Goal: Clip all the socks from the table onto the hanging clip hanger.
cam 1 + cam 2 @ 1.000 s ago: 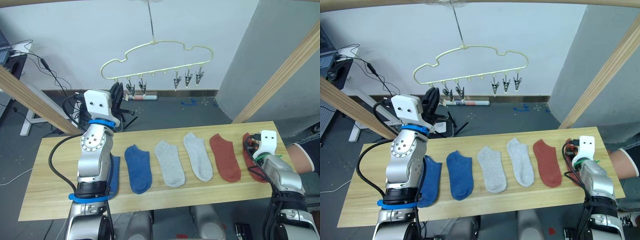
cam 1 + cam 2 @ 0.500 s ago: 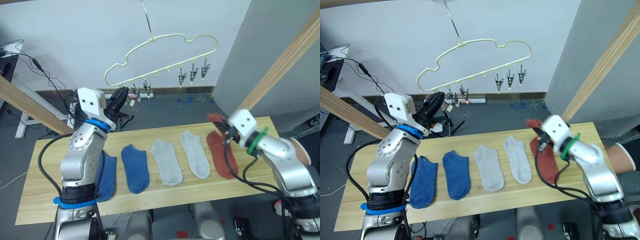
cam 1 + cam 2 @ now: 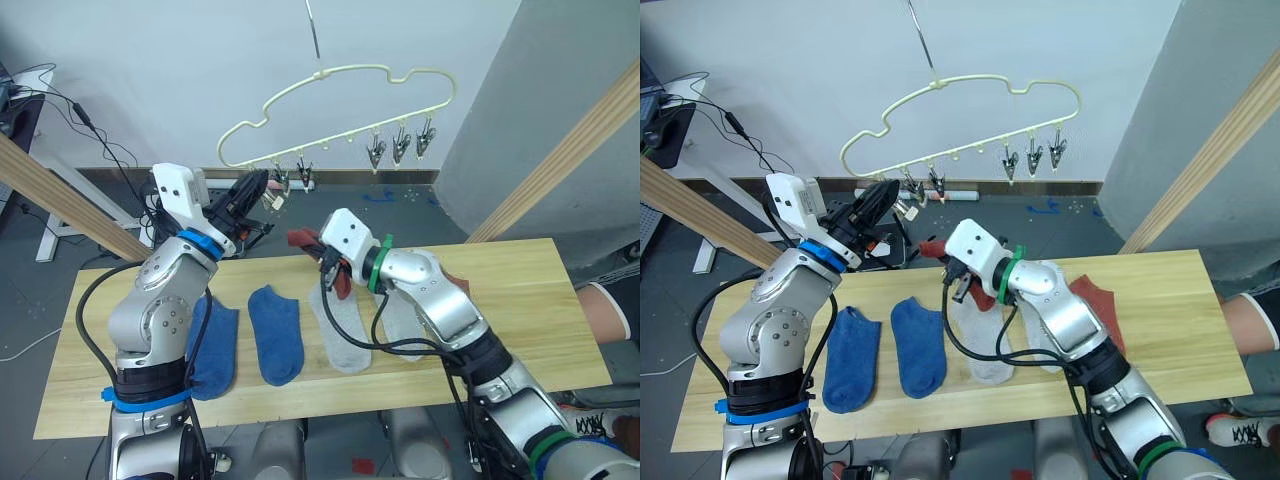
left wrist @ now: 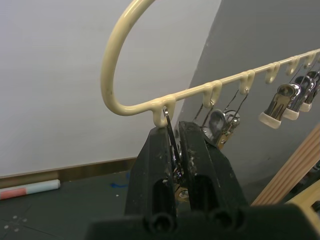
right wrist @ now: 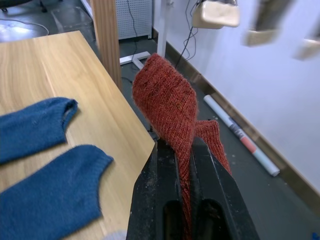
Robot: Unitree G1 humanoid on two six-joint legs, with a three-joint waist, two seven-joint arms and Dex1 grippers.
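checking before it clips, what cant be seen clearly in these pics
- Second red sock: head views, mostly behind the right arm.
- One grey sock: partly under that arm.
- Clip in the left gripper: left wrist view, its jaws hidden between the fingers.
- Clips near the held red sock: right wrist view, blurred.

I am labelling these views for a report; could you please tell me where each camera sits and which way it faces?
Head eyes: look forward and down over both arms at the table and clip hanger.
Left wrist: looks along the left claw, pinching the end clip.
Right wrist: looks along the right claw, gripping a rust red sock.
Shared: blue socks in head and right wrist views.
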